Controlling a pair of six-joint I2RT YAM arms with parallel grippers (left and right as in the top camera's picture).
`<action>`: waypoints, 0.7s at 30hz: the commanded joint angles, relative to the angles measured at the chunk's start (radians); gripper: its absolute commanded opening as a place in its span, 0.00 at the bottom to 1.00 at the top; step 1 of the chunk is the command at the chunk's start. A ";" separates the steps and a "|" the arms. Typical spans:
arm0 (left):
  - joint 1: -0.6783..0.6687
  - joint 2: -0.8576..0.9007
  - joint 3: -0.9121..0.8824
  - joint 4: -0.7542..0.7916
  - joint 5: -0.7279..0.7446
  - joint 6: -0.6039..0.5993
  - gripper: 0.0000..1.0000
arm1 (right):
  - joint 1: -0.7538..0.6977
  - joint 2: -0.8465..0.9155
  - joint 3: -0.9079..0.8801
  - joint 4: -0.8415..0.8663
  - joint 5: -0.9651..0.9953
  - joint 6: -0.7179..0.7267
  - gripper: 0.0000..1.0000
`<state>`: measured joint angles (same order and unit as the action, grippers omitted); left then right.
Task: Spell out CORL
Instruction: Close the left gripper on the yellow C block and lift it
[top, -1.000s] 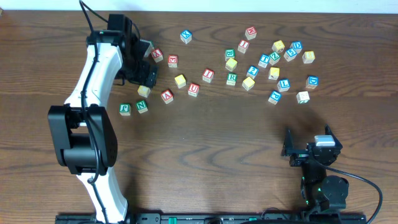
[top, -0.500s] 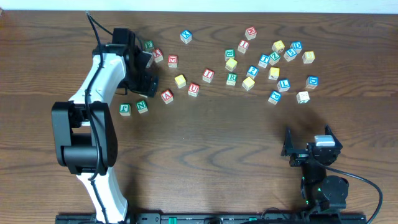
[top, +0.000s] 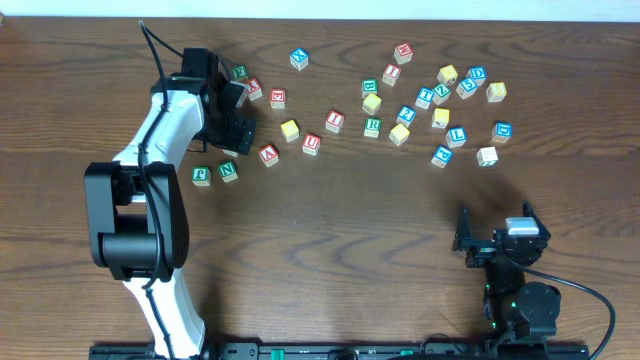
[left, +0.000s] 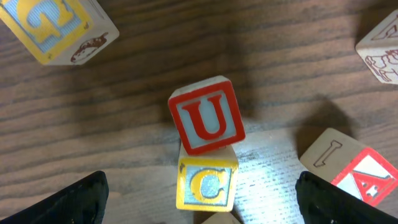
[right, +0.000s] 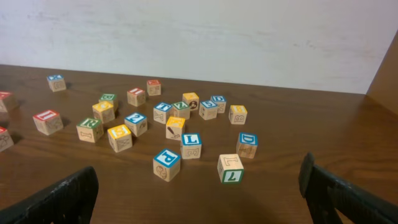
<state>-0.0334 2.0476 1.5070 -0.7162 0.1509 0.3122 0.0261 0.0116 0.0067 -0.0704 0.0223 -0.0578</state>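
**A:** Left claw is spread wide with nothing in it, and the wrist view has the yellow C cube sitting right between its fingers. First letter lined up!

**B:** Look what's with it, though. The red U cube is pressed against the C's far side, with no gap that I can see.

**A:** That's the danger. Come down a touch too far forward and the fingers land on the U, or drag it along on the lift.

**B:** And the red A cube lies to the lower right of the U, close to that finger's path. A claw this wide could clip it and shove the lot.

**A:** A nudged C could twist, get pinched by its corners, then slip out mid-carry.

**B:** And the rest of the word?

**A:** From overhead, the green R cube sits to the right of the U, and the blue L cube is well further right again. Which yellow cube is the O, I can't read.

**B:** Right claw?

**A:** Jaws fully apart, empty, well away from the U, below and to its right. Nothing looks placed yet; I'd call this the opening pick.
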 joint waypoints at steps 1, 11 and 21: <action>0.005 0.001 -0.016 0.015 -0.006 0.009 0.95 | -0.006 -0.006 -0.001 -0.004 0.008 0.013 0.99; 0.005 0.072 -0.016 0.029 -0.006 0.009 0.94 | -0.006 -0.006 -0.001 -0.004 0.008 0.013 0.99; 0.005 0.077 -0.016 0.035 -0.006 0.009 0.89 | -0.006 -0.006 -0.001 -0.004 0.008 0.013 0.99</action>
<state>-0.0334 2.1208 1.4990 -0.6811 0.1509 0.3122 0.0261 0.0116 0.0067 -0.0704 0.0223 -0.0578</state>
